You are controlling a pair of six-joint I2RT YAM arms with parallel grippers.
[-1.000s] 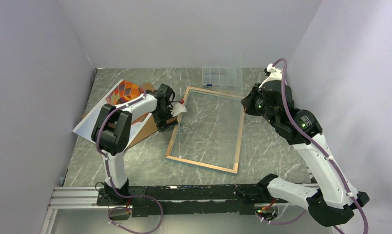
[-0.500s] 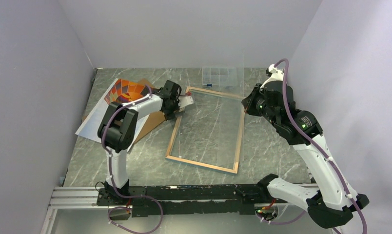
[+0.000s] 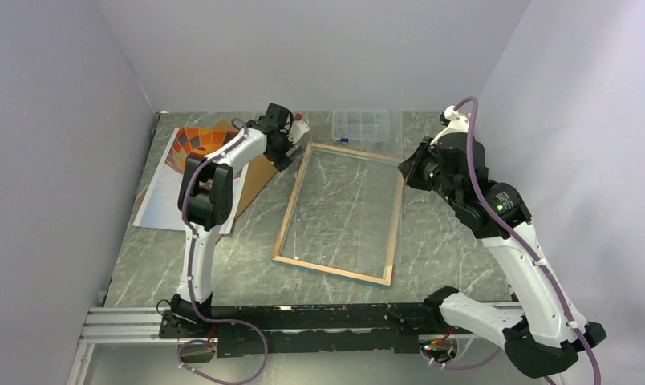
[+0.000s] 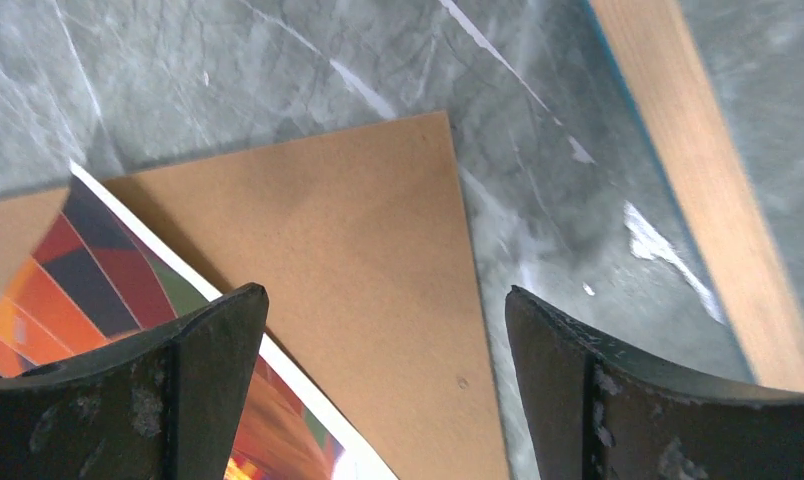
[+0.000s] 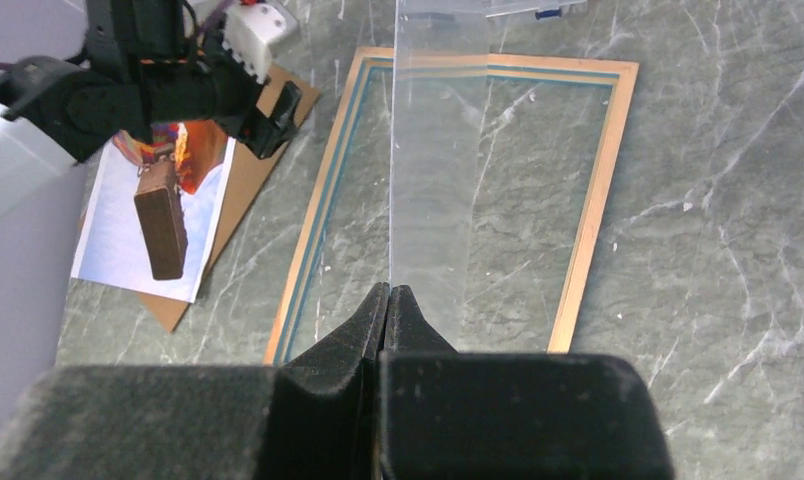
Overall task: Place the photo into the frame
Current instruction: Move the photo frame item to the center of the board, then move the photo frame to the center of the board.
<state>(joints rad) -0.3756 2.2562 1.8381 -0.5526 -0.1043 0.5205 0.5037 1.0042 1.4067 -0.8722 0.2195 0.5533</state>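
The photo (image 3: 173, 178), an orange-red balloon print, lies face up at the left on a brown backing board (image 3: 255, 172). Above the board's corner (image 4: 358, 230) and the photo's edge (image 4: 98, 270) my left gripper (image 4: 386, 300) hangs open, holding nothing. The frame (image 3: 285, 228) lies flat mid-table with its tan rear side up and a thin blue line along the rail (image 5: 593, 200). My right gripper (image 5: 390, 290) is shut on a clear pane (image 5: 433, 150), which stands on edge above the frame. In the top view the right gripper (image 3: 411, 164) hovers over the frame's far right corner.
A small clear compartment box (image 3: 363, 124) sits at the back, just behind the frame. Grey walls close in on the left, rear and right. The arms' base rail (image 3: 303, 317) runs along the near edge.
My left gripper has swung from the frame's left rail back toward the rear of the table. The photo has shifted and settled flatter on the left. The right arm has barely moved.
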